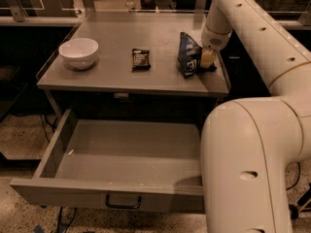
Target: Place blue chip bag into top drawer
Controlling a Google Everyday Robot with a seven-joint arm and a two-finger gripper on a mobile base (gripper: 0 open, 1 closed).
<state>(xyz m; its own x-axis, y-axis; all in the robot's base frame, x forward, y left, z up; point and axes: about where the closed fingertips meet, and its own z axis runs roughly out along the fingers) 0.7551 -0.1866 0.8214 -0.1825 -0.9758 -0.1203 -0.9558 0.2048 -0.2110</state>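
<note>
The crinkly dark-blue chip bag (pixel 188 55) with white lettering and a speckled print is on the grey tabletop (pixel 116 35), near its right front corner. It appears raised on its lower end rather than lying flat. Its long axis runs nearly upright, and its top end points up and leans slightly to the left in the camera view. The printed face is turned towards the left and front, and the foil shows creases down its length.

The two-finger gripper (pixel 206 61) is just to the right of the bag, low over the tabletop. It appears closed on the bag's right edge, with the foil pinched between its fingers. The cream-coloured robot arm (pixel 252 38) comes down to it from the upper right.

The wide, shallow grey top drawer (pixel 126 154) is pulled fully out below the tabletop, with a small dark metal pull handle (pixel 123 201) at the centre of its front panel.

On the tabletop there are one blue bag, one small black wrapped bar (pixel 141 59) lying flat near the middle, and one round white bowl (pixel 78 52) at the left. All three are well apart from each other.
</note>
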